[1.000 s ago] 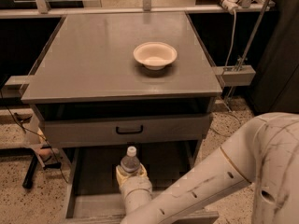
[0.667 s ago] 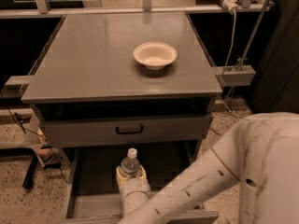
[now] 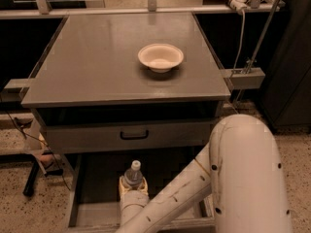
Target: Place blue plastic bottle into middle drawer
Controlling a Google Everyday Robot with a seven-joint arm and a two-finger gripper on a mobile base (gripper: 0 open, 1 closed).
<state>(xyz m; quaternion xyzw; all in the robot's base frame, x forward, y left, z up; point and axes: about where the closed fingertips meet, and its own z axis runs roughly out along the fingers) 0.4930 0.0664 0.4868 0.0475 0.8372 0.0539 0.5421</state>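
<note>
At the far left, a dark stand leg (image 3: 31,179) rests on the speckled floor (image 3: 19,212) beside the cabinet. The flat grey table (image 3: 92,57) fills the middle of the view. Under its near edge sits a closed grey drawer front (image 3: 87,139) with a small black handle (image 3: 134,135). Below that, the wide grey middle drawer (image 3: 95,211) is pulled out toward the near side, showing its low left wall and plain floor. The blue plastic bottle (image 3: 132,173), clear and bluish with a white screw cap, stands upright within the open drawer, about midway across its width and directly below the handle. The cream-coloured gripper (image 3: 133,185) is clamped on the bottle's lower body, with one pad on each side, and the cap and shoulders rise above it. The gripper hides the bottle's base, so I cannot tell whether it touches the drawer floor. From the gripper, the pale cream robot arm (image 3: 243,178) runs toward the near right, and its large rounded segment covers the right part of the drawer. On the table, a little right of centre and toward the near side, a shallow cream bowl (image 3: 161,57) sits upright, well apart from the bottle. Further right, a grey metal bracket (image 3: 241,77) sticks out from the table's side. A thin pale cable (image 3: 241,28) runs from the bracket to the far right corner.
</note>
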